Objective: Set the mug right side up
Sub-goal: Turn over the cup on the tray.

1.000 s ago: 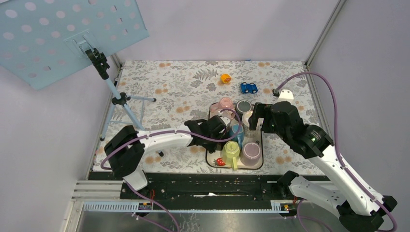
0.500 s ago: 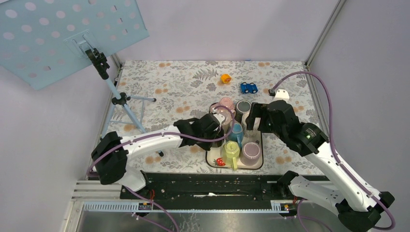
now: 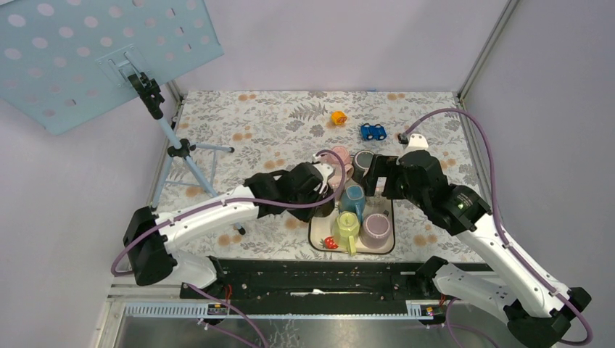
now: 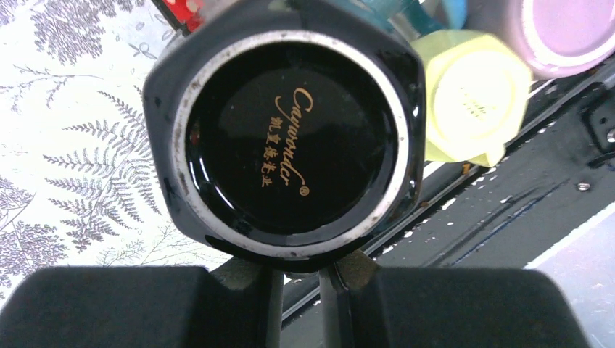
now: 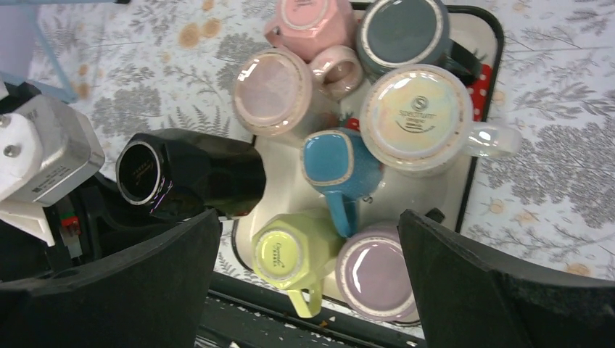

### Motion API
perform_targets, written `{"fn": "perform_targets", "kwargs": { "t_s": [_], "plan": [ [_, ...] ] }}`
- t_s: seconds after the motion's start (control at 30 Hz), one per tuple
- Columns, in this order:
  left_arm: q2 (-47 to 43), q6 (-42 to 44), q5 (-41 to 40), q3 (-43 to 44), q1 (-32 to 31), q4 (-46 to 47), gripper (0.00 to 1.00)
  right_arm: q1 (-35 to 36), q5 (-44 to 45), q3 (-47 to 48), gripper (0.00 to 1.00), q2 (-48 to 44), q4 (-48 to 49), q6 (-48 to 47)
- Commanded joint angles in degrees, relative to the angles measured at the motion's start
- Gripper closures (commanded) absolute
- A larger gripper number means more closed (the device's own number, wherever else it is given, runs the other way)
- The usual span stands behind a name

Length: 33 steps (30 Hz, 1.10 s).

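Black mug (image 5: 188, 177), pinched thinly by the closed left gripper (image 4: 299, 274), could slip mid-turn and strike mugs (image 5: 341, 163) on the tray (image 5: 499, 36); right gripper (image 5: 308, 225) hangs spread.

top view high, wide — wrist views close, sharing yellow mug (image 4: 475, 101)

Blk mug (image 4: 290, 138) now further left
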Motion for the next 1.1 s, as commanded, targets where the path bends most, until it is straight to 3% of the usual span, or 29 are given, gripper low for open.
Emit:
{"fn": "perform_targets", "kwargs": {
  "t_s": [0.0, 0.17, 0.4, 0.67, 1.07],
  "plan": [
    [-2.78, 0.28, 0.06, 8.24, 0.34, 1.17, 1.0, 0.44, -6.87, -0.51, 0.0, -0.94, 6.31, 0.39],
    [-1.46, 0.06, 0.99, 12.73, 2.63, -0.55, 1.0, 0.4, -12.39, -1.61, 0.0, -0.19, 10.74, 0.71],
    [0.92, 1.65, 8.64, 19.41, 9.66, -0.66, 1.0, -1.1, -20.07, -3.4, 0.0, 0.65, 19.53, 2.18],
    [5.22, 1.8, 15.85, 28.72, 14.59, 0.02, 1.0, -12.61, -41.87, -11.27, 0.0, 1.39, 37.96, 11.62],
    [7.87, -5.72, 23.36, 36.75, 16.59, 10.45, 1.0, -14.39, -47.75, -16.02, 0.0, 4.55, 60.51, 24.43]
  ]
}}
